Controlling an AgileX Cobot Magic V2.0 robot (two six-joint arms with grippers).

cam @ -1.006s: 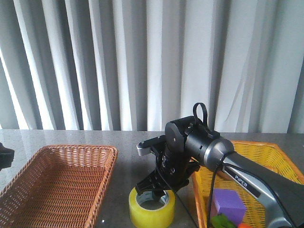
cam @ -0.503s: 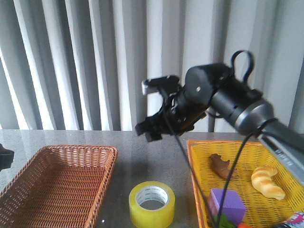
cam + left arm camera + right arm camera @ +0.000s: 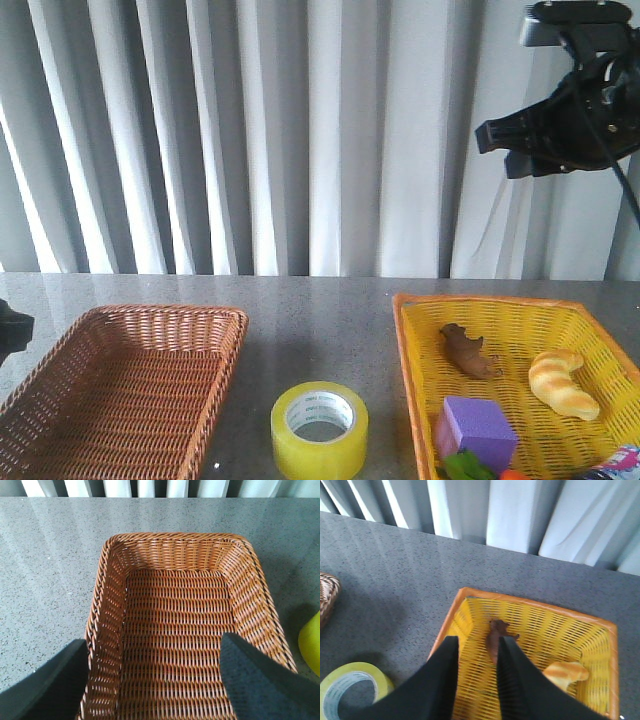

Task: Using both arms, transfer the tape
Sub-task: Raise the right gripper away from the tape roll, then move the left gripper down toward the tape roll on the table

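We are clear of the tape (image 3: 320, 430): left gripper (image 3: 155, 680) gapes wide, right gripper (image 3: 476, 680) narrow and empty overhead

You get no readable text anywhere here. The tape (image 3: 320, 429) carries small dark print on its white inner core, but it's too tiny to make out.
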